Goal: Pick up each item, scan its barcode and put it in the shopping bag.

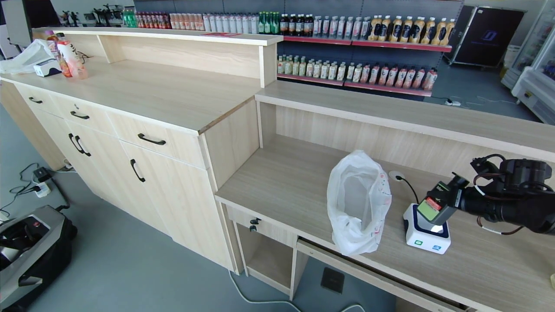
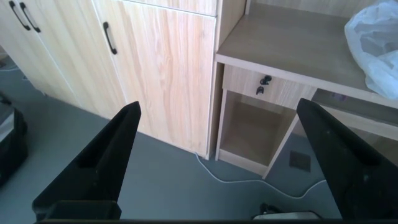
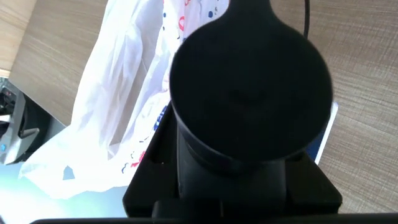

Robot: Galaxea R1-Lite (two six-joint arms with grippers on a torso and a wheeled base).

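My right gripper (image 1: 443, 203) is shut on a small item with a green and red label (image 1: 431, 209), held tilted just above the white and blue scanner (image 1: 427, 237) on the lower counter. In the right wrist view the item's dark round end (image 3: 249, 81) hides most of the scanner (image 3: 328, 127). The white plastic shopping bag (image 1: 357, 201) stands open right beside the scanner, to its left, and its printed side (image 3: 124, 106) appears behind the item. My left gripper (image 2: 217, 165) is open with nothing in it, high over the grey floor in front of the cabinets.
The lower counter (image 1: 295, 182) has a raised back ledge and a cable hole (image 1: 396, 175) behind the scanner. Two bottles (image 1: 67, 56), a small box (image 1: 45, 67) and another white bag (image 1: 21, 58) sit on the far high counter. Drink shelves line the back.
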